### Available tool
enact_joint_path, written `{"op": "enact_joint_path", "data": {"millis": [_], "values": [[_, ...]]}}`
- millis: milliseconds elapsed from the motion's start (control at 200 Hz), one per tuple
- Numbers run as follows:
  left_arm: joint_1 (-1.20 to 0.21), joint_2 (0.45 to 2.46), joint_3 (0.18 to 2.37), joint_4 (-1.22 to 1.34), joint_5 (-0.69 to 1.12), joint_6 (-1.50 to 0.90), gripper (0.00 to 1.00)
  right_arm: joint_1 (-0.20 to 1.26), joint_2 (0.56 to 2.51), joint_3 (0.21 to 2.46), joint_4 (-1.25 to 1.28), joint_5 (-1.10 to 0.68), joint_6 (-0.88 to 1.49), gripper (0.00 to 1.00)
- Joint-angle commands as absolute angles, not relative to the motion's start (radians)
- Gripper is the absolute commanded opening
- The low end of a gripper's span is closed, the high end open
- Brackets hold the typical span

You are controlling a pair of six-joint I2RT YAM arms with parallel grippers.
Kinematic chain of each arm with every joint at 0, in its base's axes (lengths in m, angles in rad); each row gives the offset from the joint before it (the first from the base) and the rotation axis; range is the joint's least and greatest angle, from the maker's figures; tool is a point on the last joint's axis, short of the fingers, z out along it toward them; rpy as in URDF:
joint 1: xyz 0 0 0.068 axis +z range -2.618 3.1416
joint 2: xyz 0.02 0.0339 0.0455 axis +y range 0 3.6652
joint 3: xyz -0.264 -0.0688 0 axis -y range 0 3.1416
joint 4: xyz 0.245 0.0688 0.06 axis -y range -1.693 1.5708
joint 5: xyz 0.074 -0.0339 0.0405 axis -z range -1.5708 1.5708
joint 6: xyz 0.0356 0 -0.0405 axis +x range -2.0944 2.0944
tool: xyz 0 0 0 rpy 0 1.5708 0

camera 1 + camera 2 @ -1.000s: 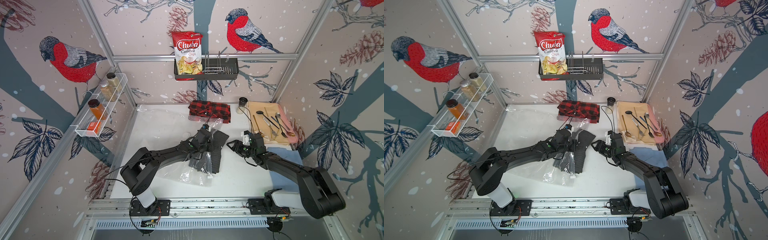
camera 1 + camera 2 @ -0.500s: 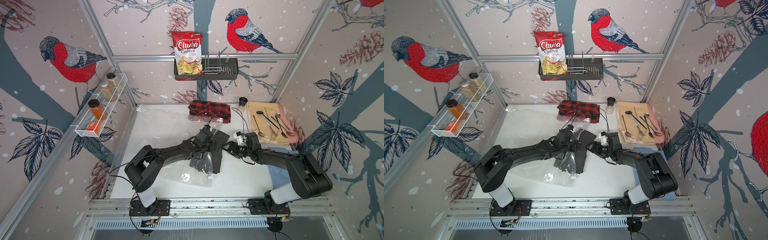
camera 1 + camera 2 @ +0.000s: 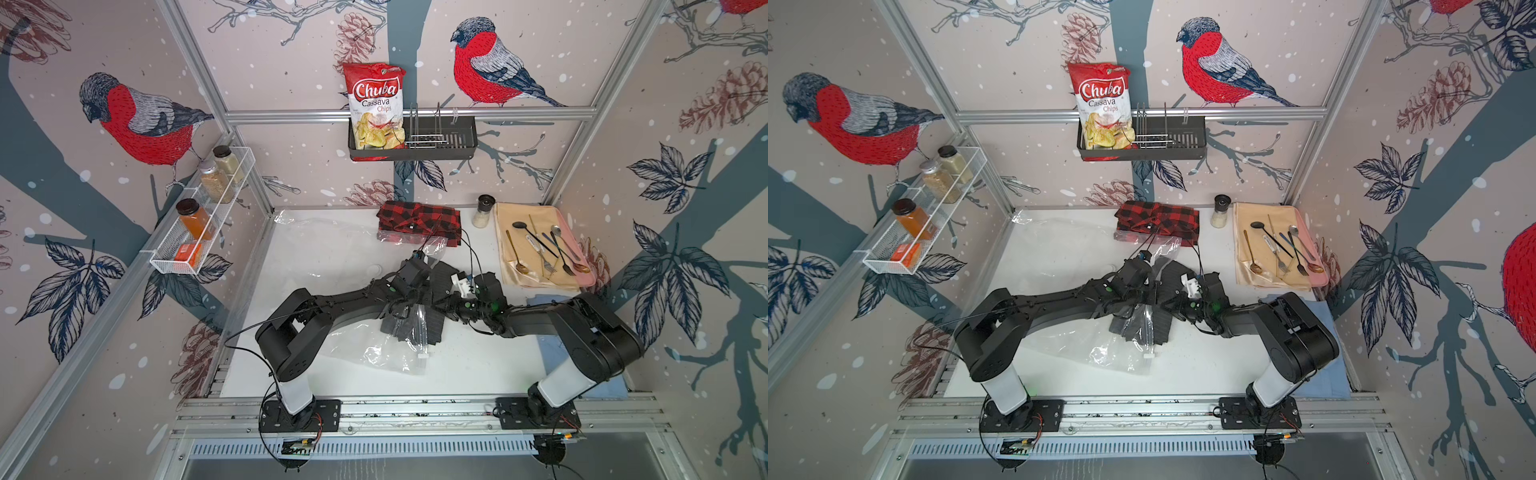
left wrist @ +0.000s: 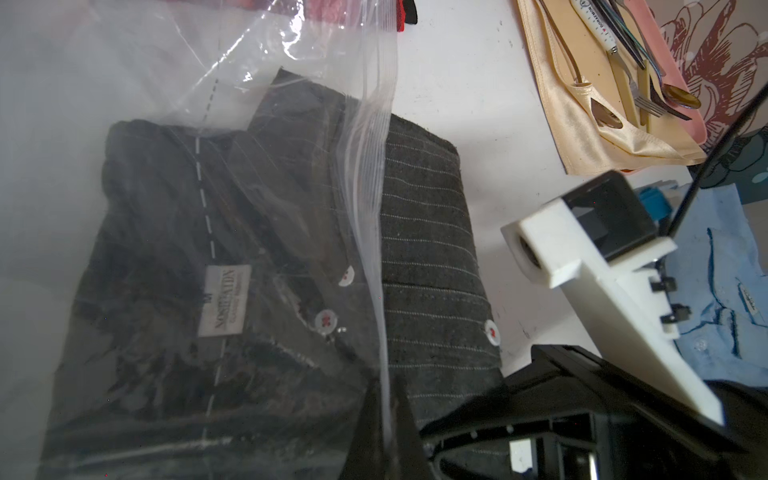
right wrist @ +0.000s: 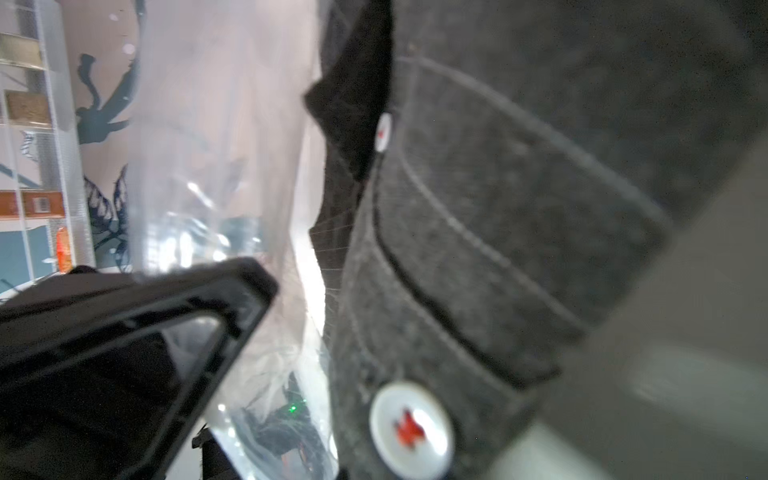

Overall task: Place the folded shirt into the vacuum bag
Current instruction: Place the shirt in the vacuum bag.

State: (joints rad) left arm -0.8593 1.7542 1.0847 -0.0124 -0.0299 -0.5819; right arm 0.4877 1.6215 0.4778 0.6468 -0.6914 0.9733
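Bag [image 3: 365, 353]: clear plastic on the white surface [image 3: 478, 370]. It runs from lower centre of the frame to the upper left, with its slider clip [image 3: 422, 356] at the near end.
Shirt [image 3: 434, 328]: dark grey pinstripe, folded, at frame centre between the two arms. Its long axis runs near to far, tipped a little toward the upper right.
Zip band [image 4: 376, 174]: lies along the shirt's length. In the left wrist view the labelled part of the shirt shows through plastic on one side of the band, and a striped strip on the other side is bare. I judge the shirt roughly two-thirds inside the mouth.
Left claw [image 4: 384, 419]: pressed together on the zip band, pinching the mouth's upper layer over the shirt.
Right claw [image 3: 446, 300]: pressed together at the shirt's bare right edge, and it looks to be pinching a fold of cloth. The right wrist view is filled with blurred grey fabric and a white button.
Direction: the bag's body lies frame-left of the shirt, so the shirt must travel leftward across its short axis, away from the right claw's side.
Nearer arm: the right, already on the free edge, while the left is taken up with the mouth.
Risk: the bare strip may bunch against the zip band if the mouth sags.
Far end: the bag's upper corner reaches the back wall, and a red plaid cloth [image 3: 417, 222] lies just beyond the shirt.
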Motion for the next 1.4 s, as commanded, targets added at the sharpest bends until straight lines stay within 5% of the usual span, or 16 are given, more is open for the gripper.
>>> {"op": "enact_joint_path", "data": {"millis": [0,295,470,1391], "values": [[-0.865,1.738,1.075,-0.003,-0.017,-0.597,0.0,0.48,1.637,0.488,0.849,-0.742,1.111,0.0],[-0.873,1.729,1.068,0.015,-0.01,-0.61,0.0,0.512,1.854,0.418,1.382,-0.765,1.476,0.0],[-0.873,1.733,1.077,0.022,-0.009,-0.611,0.0,0.579,1.945,0.393,1.471,-0.726,1.517,0.0],[-0.876,1.63,1.074,0.025,-0.04,-0.61,0.0,0.697,1.943,0.599,0.993,-0.656,1.215,0.0]]}}
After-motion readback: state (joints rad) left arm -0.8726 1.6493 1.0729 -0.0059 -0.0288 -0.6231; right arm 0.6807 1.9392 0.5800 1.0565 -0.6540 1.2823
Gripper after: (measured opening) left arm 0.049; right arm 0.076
